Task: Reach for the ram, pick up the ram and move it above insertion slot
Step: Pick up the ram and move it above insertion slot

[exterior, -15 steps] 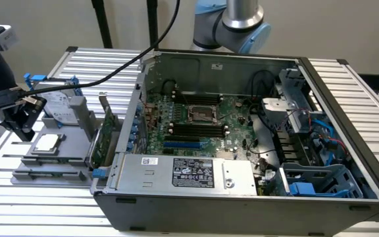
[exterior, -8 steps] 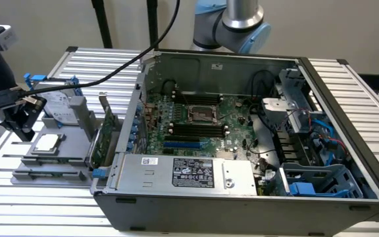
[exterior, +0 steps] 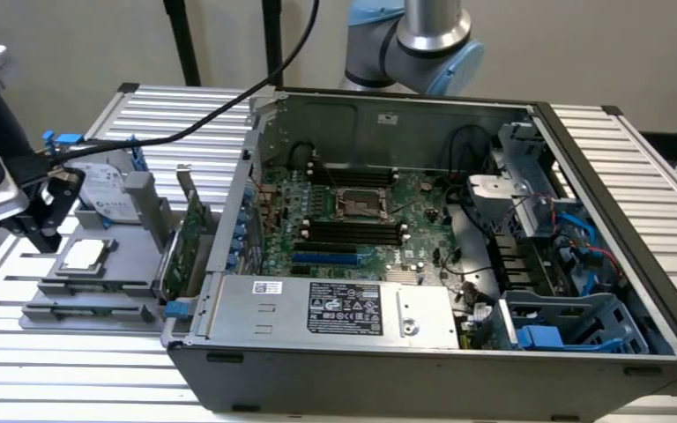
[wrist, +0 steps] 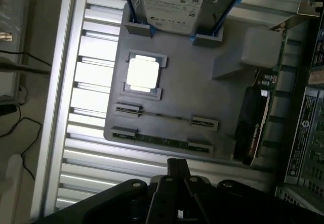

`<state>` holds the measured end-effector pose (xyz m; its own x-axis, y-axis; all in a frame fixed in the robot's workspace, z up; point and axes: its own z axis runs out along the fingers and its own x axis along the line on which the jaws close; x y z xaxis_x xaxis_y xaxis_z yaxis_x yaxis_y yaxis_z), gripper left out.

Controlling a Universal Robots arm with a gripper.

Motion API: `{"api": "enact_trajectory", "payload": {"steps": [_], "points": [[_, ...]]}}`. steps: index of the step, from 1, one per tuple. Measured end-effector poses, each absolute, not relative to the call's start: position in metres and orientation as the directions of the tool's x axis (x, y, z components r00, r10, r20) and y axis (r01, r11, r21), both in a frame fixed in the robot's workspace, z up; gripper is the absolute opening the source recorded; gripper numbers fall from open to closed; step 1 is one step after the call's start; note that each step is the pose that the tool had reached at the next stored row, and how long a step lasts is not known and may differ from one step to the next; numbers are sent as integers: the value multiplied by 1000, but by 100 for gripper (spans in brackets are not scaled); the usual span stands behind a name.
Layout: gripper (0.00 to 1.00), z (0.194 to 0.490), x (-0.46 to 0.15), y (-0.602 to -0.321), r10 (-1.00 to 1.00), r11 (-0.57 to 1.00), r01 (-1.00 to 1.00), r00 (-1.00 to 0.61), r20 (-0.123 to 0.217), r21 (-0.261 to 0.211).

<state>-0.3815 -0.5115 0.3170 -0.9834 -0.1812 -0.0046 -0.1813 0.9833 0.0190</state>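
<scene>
Two rows of clips on that fixture; which one carries the ram?

— Start at the exterior view's left, where your gripper (wrist: pixel 178 167) hangs over the grey fixture (wrist: pixel 223 97). Its jaws are pressed together with nothing between them. In the wrist view, the ram (wrist: pixel 162 140) is the green stick in the clip row nearest the fingertips. It stands on its long edge with each end in a clip. You're near it, not touching. The row beyond holds a thin dark strip, and I can't tell you what that is.

And the rest of the fixture?

— Past the rows sit the processor chip (wrist: pixel 143 73) and the hard drive (wrist: pixel 167 1). The expansion card (wrist: pixel 253 123) stands on the side toward the computer case (exterior: pixel 433 370). Further to the exterior view's right, inside the case, the black slots (exterior: pixel 351 232) lie across the motherboard (exterior: pixel 415 198).

How will it handle?

— Light and stiff, I'd judge, but thin and fragile, likely with chips on its faces and contacts along the lower edge. Your hold belongs on the two flat faces around mid-length, in the bare stretch between the clips, squeezing across the thickness. Smooth board faces can slip, so a centred grip matters, or it'll tilt.
</scene>
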Motion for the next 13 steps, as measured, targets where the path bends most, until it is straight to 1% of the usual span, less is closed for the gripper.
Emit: {"api": "enact_trajectory", "payload": {"steps": [13], "points": [[11,315,-382,-512,-407,913,-407,-913,-5,19]]}}
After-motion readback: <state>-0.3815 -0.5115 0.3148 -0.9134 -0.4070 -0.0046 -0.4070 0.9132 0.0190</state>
